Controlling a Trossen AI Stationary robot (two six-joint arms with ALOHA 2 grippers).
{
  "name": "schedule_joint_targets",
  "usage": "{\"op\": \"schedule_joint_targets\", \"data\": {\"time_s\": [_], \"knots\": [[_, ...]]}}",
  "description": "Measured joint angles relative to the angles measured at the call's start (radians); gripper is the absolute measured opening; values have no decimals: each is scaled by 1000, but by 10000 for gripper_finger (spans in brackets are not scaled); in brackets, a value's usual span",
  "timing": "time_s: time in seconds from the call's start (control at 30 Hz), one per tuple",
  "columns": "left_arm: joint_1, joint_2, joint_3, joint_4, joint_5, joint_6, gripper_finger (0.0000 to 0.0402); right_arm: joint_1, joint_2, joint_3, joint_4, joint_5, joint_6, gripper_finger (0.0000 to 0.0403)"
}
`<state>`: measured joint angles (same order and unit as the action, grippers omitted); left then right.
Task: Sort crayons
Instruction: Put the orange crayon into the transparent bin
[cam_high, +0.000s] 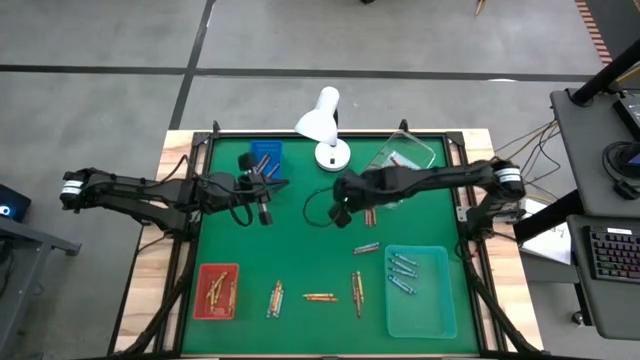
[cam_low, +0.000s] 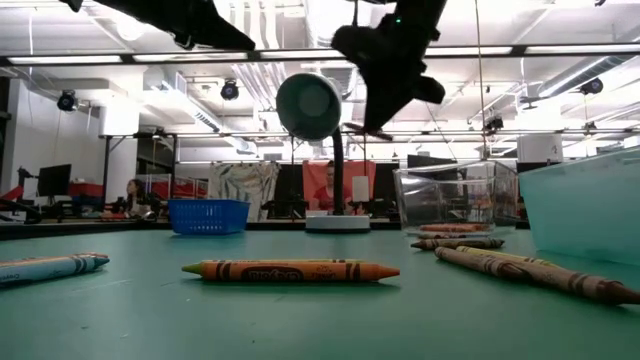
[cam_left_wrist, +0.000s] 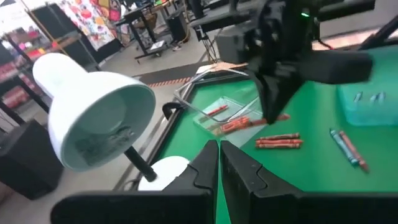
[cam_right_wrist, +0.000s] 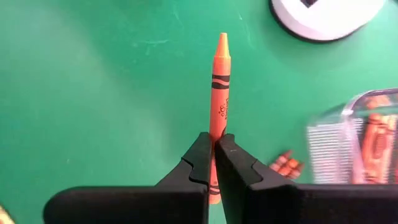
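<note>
**Q.** What did the right gripper (cam_right_wrist: 214, 144) hold, and where was it?

**A.** An orange crayon (cam_right_wrist: 219, 87), pinched between the two fingers at its lower barrel, tip pointing away from the wrist. In the high view the right gripper (cam_high: 343, 212) hung above the middle of the green mat (cam_high: 300, 240), beside the clear container (cam_high: 405, 152) that held other orange-red crayons.

**Q.** And the left gripper?

**A.** The left gripper (cam_left_wrist: 219, 163) was closed on nothing, fingers pressed together, waiting near the blue basket (cam_high: 266, 155) and the white desk lamp (cam_high: 322, 118).

**Q.** Where did the remaining crayons lie?

**A.** Loose crayons lay along the near edge of the mat — a small pair (cam_high: 275, 297), a yellow-orange one (cam_high: 320, 297) and another bundle (cam_high: 357, 291) — with more by the container (cam_high: 366, 247). The red tray (cam_high: 216, 291) held yellowish ones; the light-blue tray (cam_high: 420, 292) held pale blue ones (cam_high: 402, 268).

**Q.** How would such a stick handle?

**A.** Judged light and stiff, yet brittle — wax snaps under side load. The paper wrapper gives fair friction, but the round barrel may roll or pivot between flat fingers. A grip mid-barrel, across the wrapper, seems safest; the present hold sat near one end, so the crayon could swing.
</note>
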<state>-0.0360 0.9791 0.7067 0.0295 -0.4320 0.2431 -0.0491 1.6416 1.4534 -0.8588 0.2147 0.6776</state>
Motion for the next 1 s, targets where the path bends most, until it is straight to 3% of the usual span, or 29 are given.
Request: {"op": "schedule_joint_targets", "data": {"time_s": [0.5, 0.73, 1.0], "knots": [[-6, 6, -1, -6, -1, -211, 0, -354, -69, -4, -362, -29, -366, 9], [-21, 5, -2, -54, -2, -287, 0, -520, -54, -66, -352, -31, -514, 9], [-50, 5, -2, -67, -3, -314, 0, -608, -53, -189, -222, -36, -599, 9]]}}
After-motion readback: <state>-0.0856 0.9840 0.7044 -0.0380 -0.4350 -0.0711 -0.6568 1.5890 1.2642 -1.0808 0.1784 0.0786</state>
